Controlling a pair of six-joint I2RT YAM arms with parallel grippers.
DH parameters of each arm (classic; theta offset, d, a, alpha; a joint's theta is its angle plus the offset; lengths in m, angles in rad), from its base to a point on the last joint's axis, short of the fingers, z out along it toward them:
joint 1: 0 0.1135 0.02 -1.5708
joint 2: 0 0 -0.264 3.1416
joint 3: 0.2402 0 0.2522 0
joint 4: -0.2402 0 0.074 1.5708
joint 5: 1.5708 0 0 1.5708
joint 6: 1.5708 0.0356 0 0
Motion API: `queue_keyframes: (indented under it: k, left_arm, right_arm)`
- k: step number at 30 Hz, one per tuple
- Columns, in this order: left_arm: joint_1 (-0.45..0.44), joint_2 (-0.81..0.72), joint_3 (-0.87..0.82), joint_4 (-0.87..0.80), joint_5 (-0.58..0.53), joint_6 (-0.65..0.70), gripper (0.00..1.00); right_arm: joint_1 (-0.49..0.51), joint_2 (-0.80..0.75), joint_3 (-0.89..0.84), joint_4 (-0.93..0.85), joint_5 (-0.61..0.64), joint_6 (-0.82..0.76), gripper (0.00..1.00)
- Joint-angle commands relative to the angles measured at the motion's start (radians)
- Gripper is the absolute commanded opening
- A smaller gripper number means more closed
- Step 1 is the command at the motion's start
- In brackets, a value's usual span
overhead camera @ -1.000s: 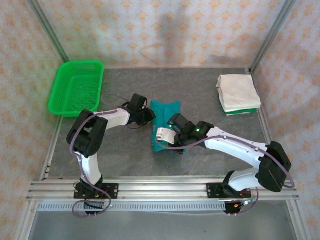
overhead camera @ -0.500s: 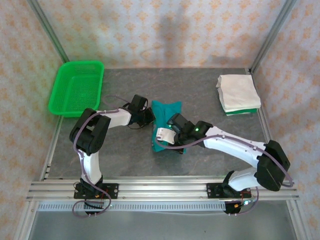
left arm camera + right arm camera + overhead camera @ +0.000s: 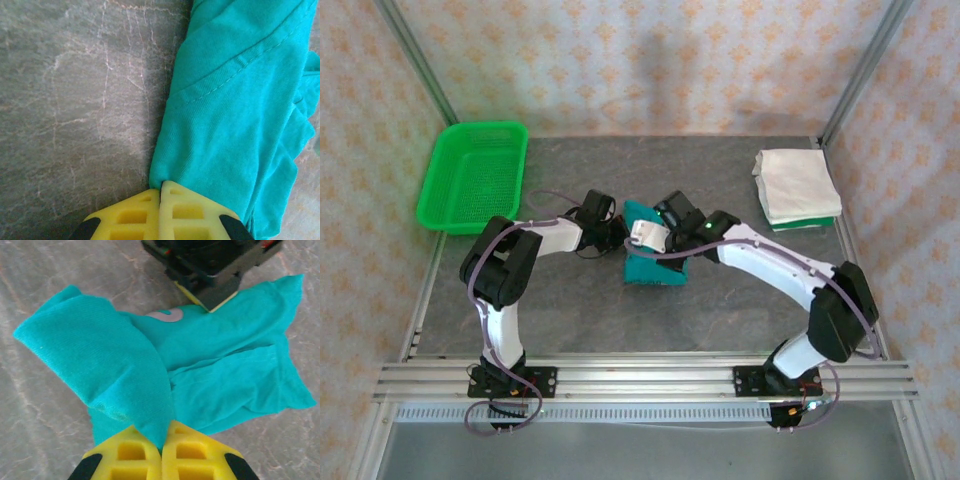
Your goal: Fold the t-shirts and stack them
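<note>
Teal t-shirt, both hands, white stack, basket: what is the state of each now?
Teal t-shirt: partly folded, bunched, pinched at two places.
Left hand: shut on the shirt's edge.
Right hand: shut on a lifted fold.
White stack: folded, green one underneath.
Green basket: upright, far left.

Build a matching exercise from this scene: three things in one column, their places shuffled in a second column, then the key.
Things:
1. green plastic mesh basket
2. stack of folded white cloth shirts
3. crumpled teal cloth t-shirt

Places:
A. middle of the grey table, pinched by the left gripper and the right gripper
B. far left corner
C. far right corner

Pairs: 1-B, 2-C, 3-A
</note>
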Motion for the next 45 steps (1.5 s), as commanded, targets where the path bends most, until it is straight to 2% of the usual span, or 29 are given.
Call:
queue_keyframes:
  k: [1, 22, 38, 45]
  left_arm:
    - [0.016, 0.051, -0.036, -0.006, 0.009, -0.003, 0.0]
    - [0.048, 0.07, -0.033, -0.031, 0.028, 0.026, 0.0]
    - [0.057, 0.112, 0.02, -0.067, 0.043, 0.061, 0.0]
    - [0.062, 0.126, 0.031, -0.084, 0.051, 0.075, 0.0]
  right_arm:
    - [-0.038, 0.048, 0.069, -0.015, 0.027, -0.064, 0.0]
    - [-0.189, 0.293, 0.357, -0.039, -0.018, -0.169, 0.0]
    - [-0.199, 0.448, 0.517, -0.002, -0.066, -0.196, 0.0]
    - [-0.199, 0.547, 0.607, 0.033, -0.035, -0.189, 0.0]
